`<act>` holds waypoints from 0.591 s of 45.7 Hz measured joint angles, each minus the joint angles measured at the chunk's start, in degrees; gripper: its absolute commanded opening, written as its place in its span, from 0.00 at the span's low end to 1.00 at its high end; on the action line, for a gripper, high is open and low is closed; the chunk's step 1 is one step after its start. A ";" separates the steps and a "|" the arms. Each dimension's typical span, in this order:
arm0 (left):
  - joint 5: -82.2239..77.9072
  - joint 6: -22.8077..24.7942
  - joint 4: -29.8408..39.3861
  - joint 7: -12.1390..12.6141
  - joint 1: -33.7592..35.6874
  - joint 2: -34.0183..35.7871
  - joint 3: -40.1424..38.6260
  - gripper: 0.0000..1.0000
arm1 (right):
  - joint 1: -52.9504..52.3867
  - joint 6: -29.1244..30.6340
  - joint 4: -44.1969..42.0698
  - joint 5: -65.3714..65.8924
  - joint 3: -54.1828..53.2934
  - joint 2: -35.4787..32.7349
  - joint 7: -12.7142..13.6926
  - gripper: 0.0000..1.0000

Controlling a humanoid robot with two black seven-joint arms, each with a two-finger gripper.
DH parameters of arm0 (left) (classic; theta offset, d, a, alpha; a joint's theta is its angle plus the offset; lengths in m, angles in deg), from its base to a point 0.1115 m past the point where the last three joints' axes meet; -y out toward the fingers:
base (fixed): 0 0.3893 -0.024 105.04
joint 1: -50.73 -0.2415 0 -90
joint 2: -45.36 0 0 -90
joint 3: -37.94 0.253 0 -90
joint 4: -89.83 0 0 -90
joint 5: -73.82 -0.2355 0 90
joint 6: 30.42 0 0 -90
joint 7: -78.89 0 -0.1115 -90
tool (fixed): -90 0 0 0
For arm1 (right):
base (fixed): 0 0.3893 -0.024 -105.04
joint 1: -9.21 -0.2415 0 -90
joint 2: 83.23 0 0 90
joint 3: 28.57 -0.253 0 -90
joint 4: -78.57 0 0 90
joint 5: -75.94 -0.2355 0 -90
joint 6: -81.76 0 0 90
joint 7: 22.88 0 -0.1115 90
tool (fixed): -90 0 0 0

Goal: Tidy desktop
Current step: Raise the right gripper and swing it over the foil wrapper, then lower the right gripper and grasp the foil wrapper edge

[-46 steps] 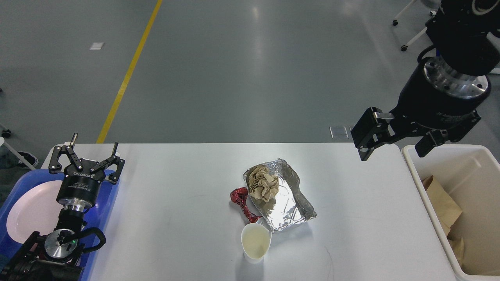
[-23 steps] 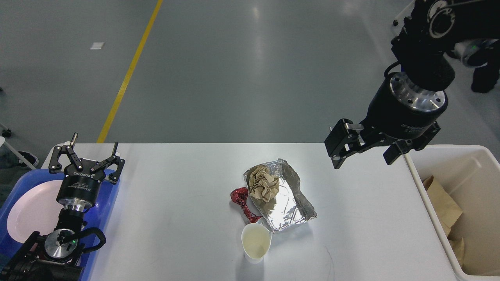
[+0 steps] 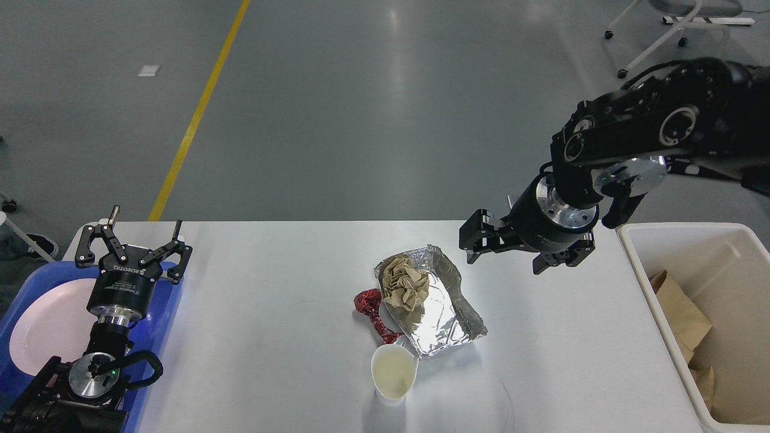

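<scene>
The big white flat desktop (image 3: 271, 337) fills the middle. On it sit a crinkly silver foil tray (image 3: 442, 316) holding crumpled brown paper (image 3: 406, 282), and a small white cup (image 3: 394, 374). The left gripper (image 3: 133, 237) and right gripper (image 3: 508, 255) are both spread wide, holding nothing

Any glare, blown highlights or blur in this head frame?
Head view: sharp throughout, no motion blur; overhead lights mirror as pale streaks on the grey floor; the foil tray has a bright specular patch; soft shadows sit on the desktop.
</scene>
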 measured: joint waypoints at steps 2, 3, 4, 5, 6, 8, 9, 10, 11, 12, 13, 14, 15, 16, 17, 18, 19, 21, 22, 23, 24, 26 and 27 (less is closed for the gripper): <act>0.00 0.00 0.00 -0.01 0.00 0.00 0.00 0.96 | 1.34 -2.23 -0.26 -0.50 -0.07 0.70 0.00 1.00; 0.00 0.00 0.00 -0.02 0.00 0.00 0.00 0.96 | 2.26 -3.66 -0.51 -0.69 -0.22 1.07 0.03 1.00; 0.00 0.00 0.00 -0.02 0.00 0.00 0.00 0.96 | 3.05 -4.81 -0.79 -0.81 -0.41 1.34 0.05 1.00; 0.00 0.00 0.00 -0.03 0.00 0.00 0.00 0.96 | 3.90 -5.91 -1.13 -0.92 -0.66 1.59 0.07 1.00; 0.00 0.00 0.00 -0.03 0.00 0.00 0.00 0.96 | 5.03 -7.24 -1.69 -1.06 -1.14 1.89 0.08 1.00; 0.00 0.00 0.00 -0.03 0.00 0.00 0.00 0.96 | 7.03 -9.07 -2.90 -1.22 -2.14 2.45 0.10 1.00; 0.01 0.00 0.00 -0.03 0.00 0.00 0.00 0.96 | 8.46 -10.07 -4.02 -1.28 -2.96 2.85 0.09 1.00; 0.00 0.00 0.00 -0.03 0.00 0.00 0.00 0.96 | 9.67 -10.73 -5.09 -1.33 -3.66 3.21 0.11 1.00; 0.00 0.00 0.00 -0.03 0.00 0.00 0.00 0.96 | 10.89 -11.25 -6.26 -1.38 -4.34 3.60 0.10 1.00; 0.00 0.00 0.00 -0.04 0.00 0.00 0.00 0.96 | 12.18 -11.63 -7.57 -1.47 -5.04 4.01 0.10 1.00; 0.01 0.00 0.00 -0.04 0.00 0.00 0.00 0.96 | 13.78 -11.95 -9.35 -1.62 -5.88 4.56 0.08 1.00; 0.00 0.00 0.00 -0.04 0.00 0.00 0.00 0.96 | 14.99 -12.16 -10.80 -1.78 -6.49 5.03 0.09 1.00; 0.00 0.00 0.00 -0.04 0.00 0.00 0.00 0.96 | 16.15 -12.35 -12.28 -1.95 -7.02 5.57 0.08 1.00; 0.02 0.00 0.00 -0.05 0.00 0.00 0.00 0.96 | 17.65 -12.50 -14.15 -2.15 -7.55 6.31 0.04 1.00; 0.00 0.00 0.00 -0.04 0.00 0.00 0.00 0.96 | 18.86 -12.57 -15.62 -2.24 -7.85 6.94 0.04 1.00; 0.00 0.00 0.00 -0.04 0.00 0.00 0.00 0.96 | 20.08 -12.64 -17.10 -2.30 -8.01 7.61 0.04 1.00; 0.00 0.00 0.00 -0.04 0.00 0.00 0.00 0.96 | 22.38 -12.71 -19.75 -2.36 -8.10 8.89 0.04 1.00; 0.00 0.00 0.00 -0.04 0.00 0.00 0.00 0.96 | 24.82 -12.74 -22.39 -2.45 -8.15 10.24 0.02 1.00; 0.00 0.00 0.00 -0.05 0.00 0.00 0.00 0.96 | 26.07 -12.74 -23.64 -2.46 -8.17 10.80 0.03 1.00; 0.00 0.00 0.00 -0.04 0.00 0.00 0.00 0.96 | 27.64 -12.75 -25.18 -2.49 -8.18 11.38 0.03 1.00; 0.00 0.00 0.00 -0.04 0.00 0.00 0.00 0.96 | 28.84 -12.76 -26.23 -2.58 -8.18 11.72 0.03 1.00; 0.00 0.00 0.00 -0.04 0.00 0.00 0.00 0.96 | 31.13 -12.88 -27.94 -3.28 -8.22 12.18 0.04 1.00; 0.00 0.00 0.00 -0.04 0.00 0.00 0.00 0.96 | 31.92 -13.05 -28.47 -3.91 -8.22 12.27 0.05 1.00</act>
